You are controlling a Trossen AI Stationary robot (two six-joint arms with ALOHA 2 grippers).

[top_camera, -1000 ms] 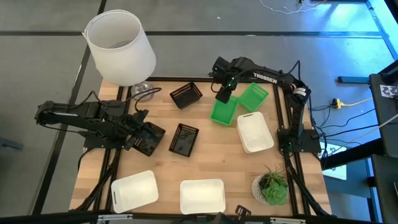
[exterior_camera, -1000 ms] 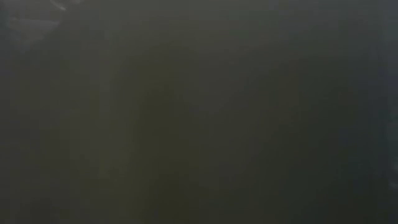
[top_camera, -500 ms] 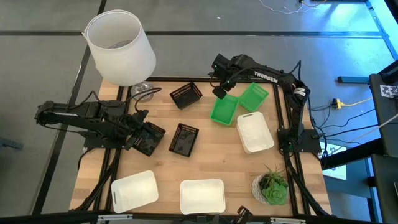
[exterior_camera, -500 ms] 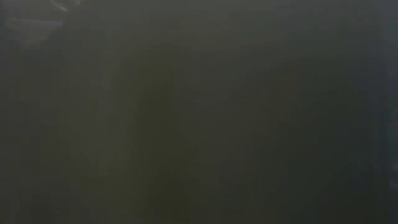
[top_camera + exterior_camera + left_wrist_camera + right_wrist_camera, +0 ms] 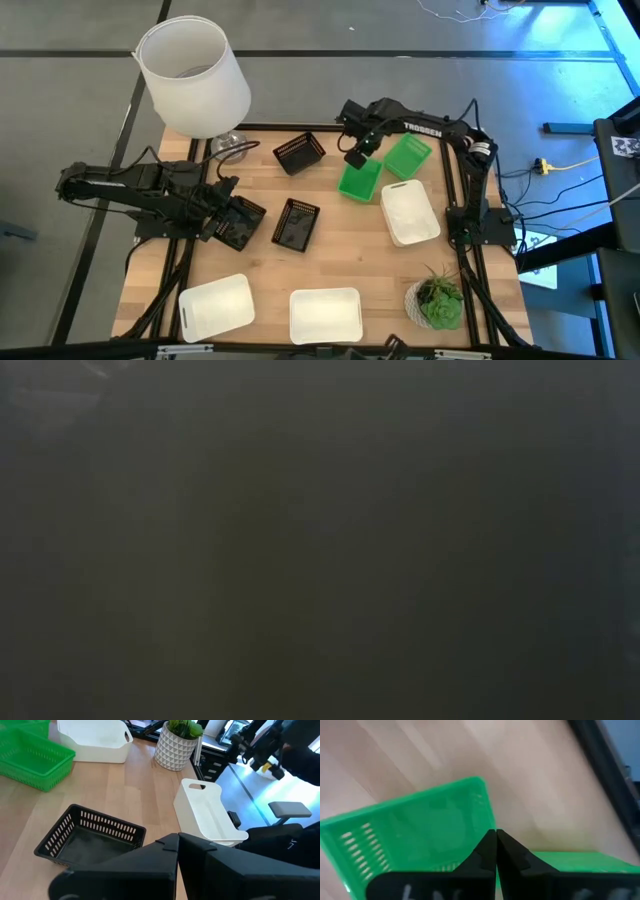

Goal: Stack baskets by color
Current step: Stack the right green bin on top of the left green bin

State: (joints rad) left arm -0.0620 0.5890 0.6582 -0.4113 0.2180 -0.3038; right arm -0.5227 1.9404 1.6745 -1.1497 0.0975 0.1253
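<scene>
Baskets lie spread over the table [image 5: 330, 262]. At the left edge, the left gripper [image 5: 236, 222] rests pressed together on a black basket [image 5: 243, 222]. Two more black baskets [image 5: 296, 222] sit mid-table. Farther right, the right gripper [image 5: 356, 157] is pressed together above the green basket [image 5: 360, 181], holding nothing. Green stacking seems unfinished; next it probably needs to open and grab a rim.

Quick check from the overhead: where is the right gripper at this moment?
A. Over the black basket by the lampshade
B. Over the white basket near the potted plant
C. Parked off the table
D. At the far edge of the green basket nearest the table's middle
D: the right gripper, fingers shut with nothing between them, sits at the far rim of the green basket, beside the second green basket.
</scene>
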